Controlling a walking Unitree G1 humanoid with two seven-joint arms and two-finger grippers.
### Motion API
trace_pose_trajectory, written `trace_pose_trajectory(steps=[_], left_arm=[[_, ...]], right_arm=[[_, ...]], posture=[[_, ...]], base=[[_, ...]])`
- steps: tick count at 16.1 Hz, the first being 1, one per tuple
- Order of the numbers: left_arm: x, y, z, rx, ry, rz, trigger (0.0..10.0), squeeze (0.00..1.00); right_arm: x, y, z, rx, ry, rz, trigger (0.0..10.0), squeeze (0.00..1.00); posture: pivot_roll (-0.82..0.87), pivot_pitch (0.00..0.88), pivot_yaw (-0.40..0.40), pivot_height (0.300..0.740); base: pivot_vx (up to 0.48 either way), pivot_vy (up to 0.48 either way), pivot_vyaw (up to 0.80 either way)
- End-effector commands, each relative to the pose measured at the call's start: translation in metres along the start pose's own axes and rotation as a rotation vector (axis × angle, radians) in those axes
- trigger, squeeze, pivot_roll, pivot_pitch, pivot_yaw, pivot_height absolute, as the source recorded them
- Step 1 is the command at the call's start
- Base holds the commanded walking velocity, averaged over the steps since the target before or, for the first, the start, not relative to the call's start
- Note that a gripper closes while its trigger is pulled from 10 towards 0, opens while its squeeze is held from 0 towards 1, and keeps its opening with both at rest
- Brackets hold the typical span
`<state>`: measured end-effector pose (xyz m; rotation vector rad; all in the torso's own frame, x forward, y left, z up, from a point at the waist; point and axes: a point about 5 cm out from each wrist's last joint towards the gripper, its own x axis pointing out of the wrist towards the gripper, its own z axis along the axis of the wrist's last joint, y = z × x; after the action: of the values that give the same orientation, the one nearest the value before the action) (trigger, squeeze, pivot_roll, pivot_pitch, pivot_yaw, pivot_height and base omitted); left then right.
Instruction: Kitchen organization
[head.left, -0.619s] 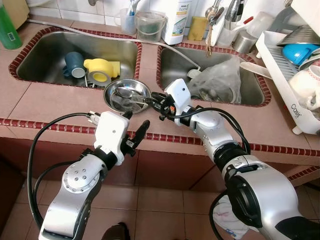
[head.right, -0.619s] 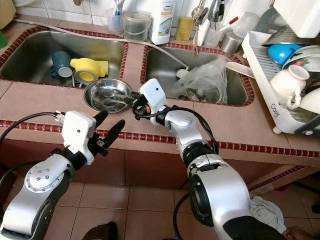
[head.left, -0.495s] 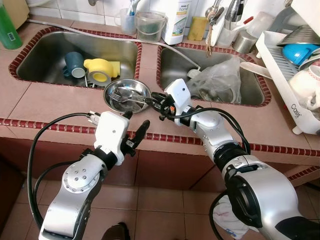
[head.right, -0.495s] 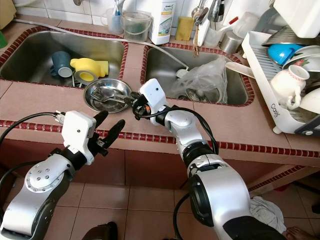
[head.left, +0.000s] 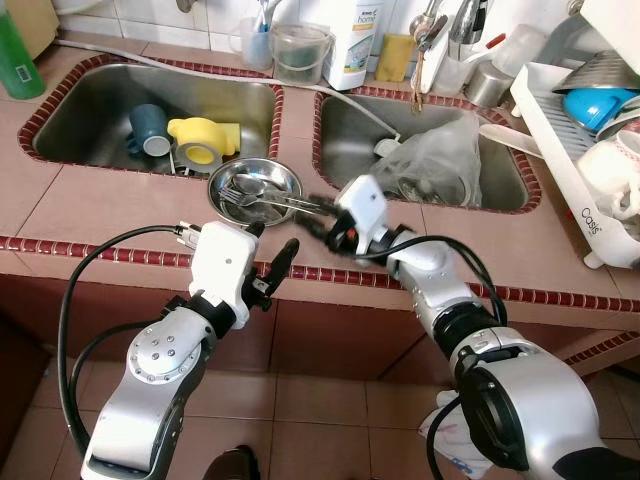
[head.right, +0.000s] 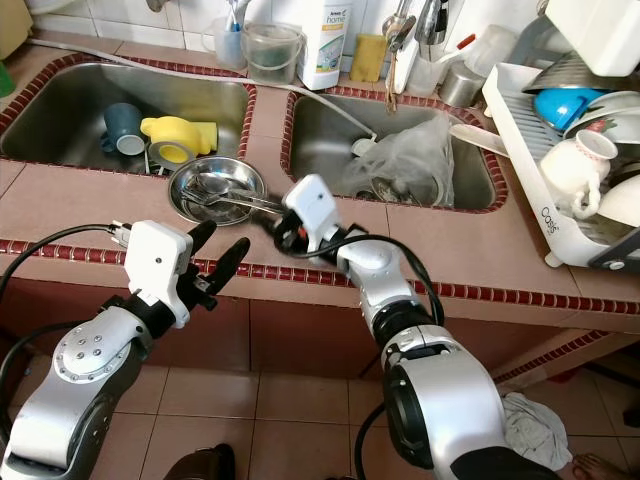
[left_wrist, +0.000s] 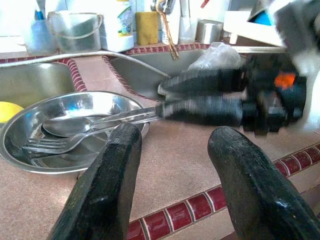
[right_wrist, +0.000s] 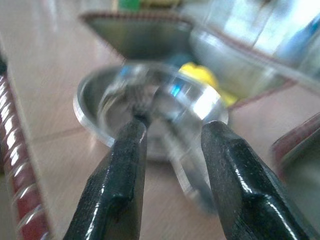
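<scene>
Withdrawn from the steel bowl (head.left: 254, 187) rim: the right gripper (head.left: 318, 218), blurred, fingers parted and empty.

Spoon and fork (left_wrist: 82, 131) are left lying in the bowl, which sits on the tiled counter (head.left: 100, 205) at the divider between the two sinks (head.left: 150, 110). Thin, stiff, light, slippery steel is judged; handles overhanging the rim toward 4 o'clock offer the best hold. At 12 o'clock the basin drops away, with cups (head.left: 148, 130) inside; at 6 o'clock lies the counter's red-tiled edge (head.left: 120, 251). Open counter is seen toward 9 o'clock. The left gripper (head.left: 272, 262) hovers spread and empty at 6 o'clock.
</scene>
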<state>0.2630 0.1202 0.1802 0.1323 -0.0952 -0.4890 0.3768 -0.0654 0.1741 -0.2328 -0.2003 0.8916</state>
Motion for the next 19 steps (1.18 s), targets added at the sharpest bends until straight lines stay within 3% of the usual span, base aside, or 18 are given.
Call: trace_pose_trajectory(steps=[1, 4, 7, 10, 13, 19], left_arm=[[0.003, -0.002, 0.001, -0.003, -0.012, -0.014, 10.0, 0.0], [0.007, -0.005, 0.003, -0.006, -0.024, -0.027, 10.0, 0.0], [0.009, -0.005, 0.002, -0.011, -0.03, -0.021, 10.0, 0.0], [0.012, -0.005, 0.001, -0.017, -0.038, -0.02, 10.0, 0.0], [0.015, -0.004, 0.002, -0.012, -0.05, -0.025, 10.0, 0.0], [0.016, -0.002, 0.003, -0.005, -0.057, -0.026, 10.0, 0.0]], right_arm=[[-0.006, -0.007, 0.002, -0.009, -0.034, -0.042, 10.0, 0.0], [-0.011, -0.016, 0.014, -0.117, -0.106, -0.132, 10.0, 0.0], [-0.023, -0.019, 0.005, -0.146, -0.087, -0.258, 10.0, 0.0], [-0.031, -0.008, -0.016, -0.067, -0.048, -0.32, 10.0, 0.0], [-0.031, 0.003, -0.027, 0.088, -0.059, -0.276, 10.0, 0.0], [-0.038, 0.0, -0.031, 0.229, -0.097, -0.266, 10.0, 0.0]], posture=[[0.24, 0.14, -0.115, 0.74], [0.23, 0.129, -0.114, 0.74], [0.22, 0.117, -0.13, 0.74], [0.21, 0.099, -0.132, 0.74], [0.21, 0.083, -0.123, 0.74], [0.21, 0.084, -0.119, 0.74]], base=[[0.0, 0.0, 0.0], [0.0, 0.0, 0.0], [0.0, 0.0, 0.0], [0.0, 0.0, 0.0], [0.0, 0.0, 0.0], [0.0, 0.0, 0.0]])
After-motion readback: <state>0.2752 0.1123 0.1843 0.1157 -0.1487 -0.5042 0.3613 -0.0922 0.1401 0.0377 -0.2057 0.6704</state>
